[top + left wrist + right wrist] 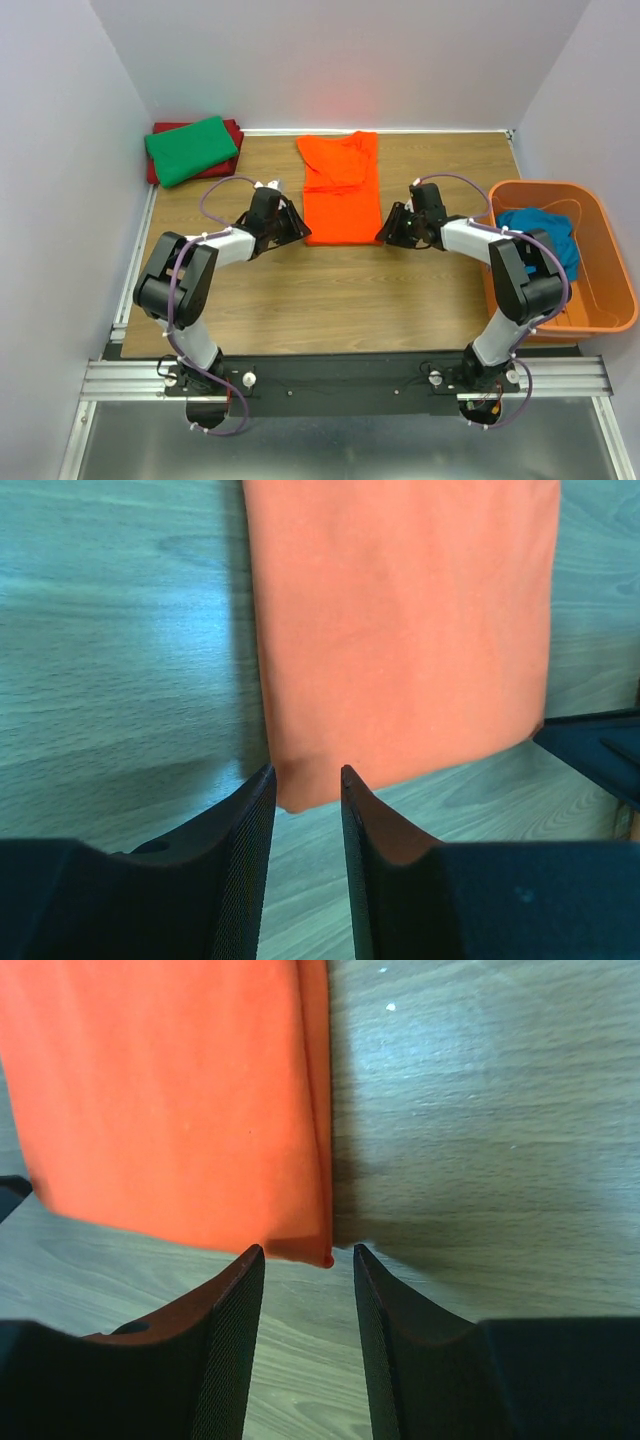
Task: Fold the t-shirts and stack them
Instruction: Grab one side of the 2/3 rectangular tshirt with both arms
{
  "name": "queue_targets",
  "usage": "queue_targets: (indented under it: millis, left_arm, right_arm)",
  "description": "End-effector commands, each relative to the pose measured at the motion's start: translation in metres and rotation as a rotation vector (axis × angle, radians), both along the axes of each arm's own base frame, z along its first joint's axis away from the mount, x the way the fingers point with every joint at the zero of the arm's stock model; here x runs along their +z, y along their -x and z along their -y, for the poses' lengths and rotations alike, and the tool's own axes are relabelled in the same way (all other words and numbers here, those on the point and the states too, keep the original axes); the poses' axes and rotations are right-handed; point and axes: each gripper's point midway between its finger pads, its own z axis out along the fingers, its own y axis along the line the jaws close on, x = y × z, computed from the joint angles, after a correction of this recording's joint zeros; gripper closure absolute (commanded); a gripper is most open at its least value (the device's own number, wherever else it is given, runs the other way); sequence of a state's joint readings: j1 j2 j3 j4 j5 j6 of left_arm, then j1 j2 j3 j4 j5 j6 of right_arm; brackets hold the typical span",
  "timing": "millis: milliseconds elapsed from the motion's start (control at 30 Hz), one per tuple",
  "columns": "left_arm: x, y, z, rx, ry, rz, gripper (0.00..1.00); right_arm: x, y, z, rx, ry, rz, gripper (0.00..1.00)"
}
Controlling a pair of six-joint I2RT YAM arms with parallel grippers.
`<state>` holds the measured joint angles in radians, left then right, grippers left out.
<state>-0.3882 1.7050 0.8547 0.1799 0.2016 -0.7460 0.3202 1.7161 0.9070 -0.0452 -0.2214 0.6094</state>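
The bright orange soft cloth t-shirt (340,195) lies as a long folded strip at the centre of the wooden bench (330,290). The left jaws and right jaws stand apart, clamping nothing, at its 7 and 5 o'clock corners. Likely mid-fold: next, pinch both corners and carry them toward 12 o'clock.

The right hand (308,1255), jaws apart, sits at the orange t-shirt (170,1100) corner.

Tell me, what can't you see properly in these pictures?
- Dark red t-shirt: top view, mostly under the green t-shirt.
- Teal t-shirt: top view, partly behind the right arm, crumpled in the basket.
- Orange t-shirt: wrist views, far end cut off by the top edge.
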Motion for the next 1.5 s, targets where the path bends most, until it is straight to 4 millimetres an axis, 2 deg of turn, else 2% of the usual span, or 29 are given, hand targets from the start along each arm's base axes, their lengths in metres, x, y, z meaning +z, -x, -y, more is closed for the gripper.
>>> queue_targets:
  millis: [0, 300, 467, 567, 600, 733, 833, 867, 900, 933, 967, 1033, 1067, 1133, 1200, 1233, 1300, 1333, 1367, 1400, 1433, 1467]
  left_arm:
    - [-0.007, 0.001, 0.011, -0.033, 0.025, -0.005, 0.6]
    - [-0.017, 0.008, 0.008, -0.016, 0.001, -0.023, 0.62]
    - [-0.017, 0.009, 0.015, -0.042, 0.019, -0.024, 0.65]
    - [-0.016, 0.01, 0.016, -0.042, 0.023, -0.025, 0.72]
    - [-0.016, 0.01, 0.016, -0.044, 0.025, -0.024, 0.8]
    - [-0.016, 0.008, 0.018, -0.053, 0.027, -0.028, 1.0]
    - [-0.017, 0.011, 0.019, -0.065, 0.025, -0.043, 1.0]
    - [-0.017, 0.014, 0.016, -0.062, 0.016, -0.055, 1.0]
    - [-0.018, 0.016, 0.015, -0.065, 0.005, -0.058, 1.0]
    - [-0.015, 0.02, 0.012, -0.061, -0.002, -0.056, 1.0]
    - [-0.021, 0.024, 0.009, -0.06, -0.013, -0.076, 1.0]
    - [-0.021, 0.037, 0.004, -0.063, -0.024, -0.092, 1.0]
    - [-0.019, 0.044, 0.003, -0.069, -0.029, -0.101, 1.0]
    - [-0.025, 0.059, -0.002, -0.069, -0.041, -0.129, 1.0]
    - [-0.019, 0.071, 0.0, -0.073, -0.039, -0.128, 1.0]
    - [-0.024, 0.086, 0.004, -0.093, -0.044, -0.147, 1.0]
    - [-0.018, 0.101, 0.011, -0.097, -0.027, -0.155, 1.0]
    - [-0.018, 0.115, 0.021, -0.131, -0.028, -0.162, 1.0]
    - [-0.019, 0.126, 0.022, -0.114, -0.022, -0.182, 1.0]
    - [-0.019, 0.135, 0.025, -0.117, -0.015, -0.192, 1.0]
    - [-0.019, 0.142, 0.026, -0.119, -0.009, -0.201, 1.0]
    - [-0.021, 0.157, 0.028, -0.13, -0.009, -0.214, 1.0]
  right_arm:
    - [-0.014, 0.003, 0.0, -0.016, 0.021, -0.014, 0.53]
    - [-0.017, 0.003, -0.004, -0.023, 0.014, -0.023, 0.57]
    - [-0.02, 0.004, -0.004, -0.031, 0.013, -0.034, 0.63]
    - [-0.02, 0.004, -0.004, -0.035, 0.013, -0.037, 0.71]
    - [-0.02, 0.003, -0.004, -0.038, 0.015, -0.034, 0.77]
    - [-0.017, 0.0, -0.001, -0.043, 0.026, -0.017, 0.91]
    - [-0.01, 0.002, -0.001, -0.037, 0.021, -0.001, 0.99]
    - [-0.013, 0.007, 0.0, -0.033, 0.027, -0.011, 0.99]
    - [-0.006, 0.009, 0.001, -0.027, 0.024, 0.001, 0.99]
    - [-0.011, 0.019, 0.003, -0.019, 0.027, -0.023, 0.99]
    - [-0.006, 0.02, 0.002, -0.015, 0.021, -0.015, 0.99]
    - [-0.002, 0.036, 0.002, 0.009, 0.0, -0.027, 0.99]
    - [-0.008, 0.051, 0.005, 0.015, -0.004, -0.059, 0.99]
    - [0.0, 0.068, 0.002, 0.041, -0.044, -0.061, 0.99]
    - [-0.002, 0.087, 0.001, 0.056, -0.056, -0.085, 0.99]
    - [-0.001, 0.102, 0.002, 0.069, -0.071, -0.099, 0.99]
    - [-0.006, 0.124, 0.002, 0.082, -0.08, -0.135, 0.99]
    - [-0.007, 0.133, 0.002, 0.087, -0.084, -0.145, 0.99]
    - [-0.007, 0.147, 0.002, 0.098, -0.091, -0.161, 0.99]
    - [-0.003, 0.149, 0.0, 0.1, -0.099, -0.157, 0.99]
    - [-0.008, 0.161, 0.003, 0.102, -0.097, -0.178, 0.99]
    - [-0.002, 0.168, 0.001, 0.103, -0.118, -0.181, 0.99]
